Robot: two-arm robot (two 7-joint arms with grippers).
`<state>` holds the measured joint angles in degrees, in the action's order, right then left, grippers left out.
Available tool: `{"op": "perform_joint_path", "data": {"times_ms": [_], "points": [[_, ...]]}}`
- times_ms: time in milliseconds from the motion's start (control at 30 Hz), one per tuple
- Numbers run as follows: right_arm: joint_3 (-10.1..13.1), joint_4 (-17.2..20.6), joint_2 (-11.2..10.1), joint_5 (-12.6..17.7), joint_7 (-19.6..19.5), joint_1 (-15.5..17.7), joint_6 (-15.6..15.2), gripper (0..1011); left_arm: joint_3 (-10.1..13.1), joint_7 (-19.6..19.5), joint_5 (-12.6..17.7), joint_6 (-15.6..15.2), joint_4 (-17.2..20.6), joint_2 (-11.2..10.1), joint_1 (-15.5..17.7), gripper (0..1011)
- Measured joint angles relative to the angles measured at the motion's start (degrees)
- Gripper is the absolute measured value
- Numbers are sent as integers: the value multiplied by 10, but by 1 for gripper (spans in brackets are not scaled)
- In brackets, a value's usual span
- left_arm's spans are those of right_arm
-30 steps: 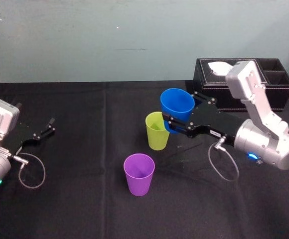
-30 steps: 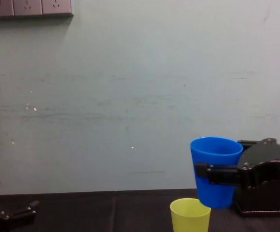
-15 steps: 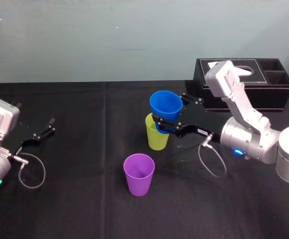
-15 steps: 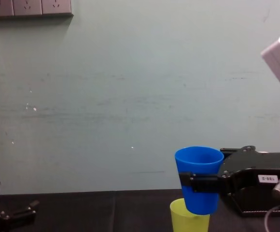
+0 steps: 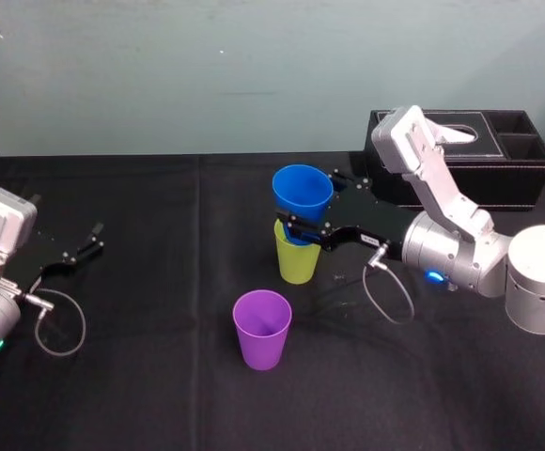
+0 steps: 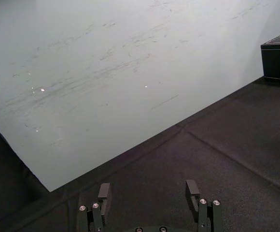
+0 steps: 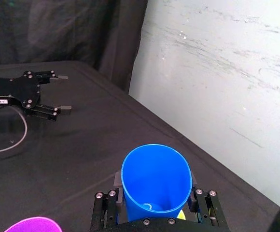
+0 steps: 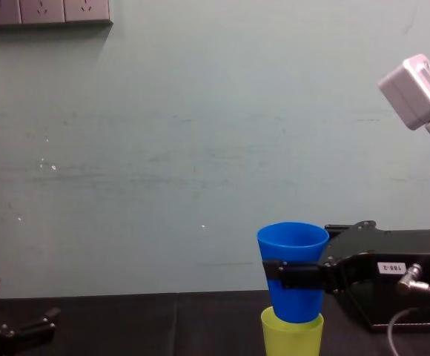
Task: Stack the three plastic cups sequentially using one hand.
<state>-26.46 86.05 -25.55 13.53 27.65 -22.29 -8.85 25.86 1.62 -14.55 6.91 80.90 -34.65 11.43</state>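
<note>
As right tool [image 5: 303, 228] lowers, blue cup [image 5: 302, 193] enters yellow-green cup [image 5: 298, 263]

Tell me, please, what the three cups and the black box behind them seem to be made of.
Blue cup, held by the right gripper, yellow-green cup and purple cup: likely plastic, with smooth, evenly coloured walls and a slight sheen. Black box: probably leather or imitation leather, matte, with pale stitching along its edges. The left gripper rests parked at far left.

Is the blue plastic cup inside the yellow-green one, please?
Partly: blue plastic cup, in the right gripper, has its base inside yellow-green plastic cup.
</note>
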Motion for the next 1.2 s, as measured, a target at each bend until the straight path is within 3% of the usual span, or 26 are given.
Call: {"op": "perform_joint_path", "data": {"times_ms": [733,1200], "points": [[-4,-54,24,1,0,-29,2,732,0,0,0,0,0,0,0,1012],[-6,-70,27,7,7,-34,3,732,0,0,0,0,0,0,0,1011]]}}
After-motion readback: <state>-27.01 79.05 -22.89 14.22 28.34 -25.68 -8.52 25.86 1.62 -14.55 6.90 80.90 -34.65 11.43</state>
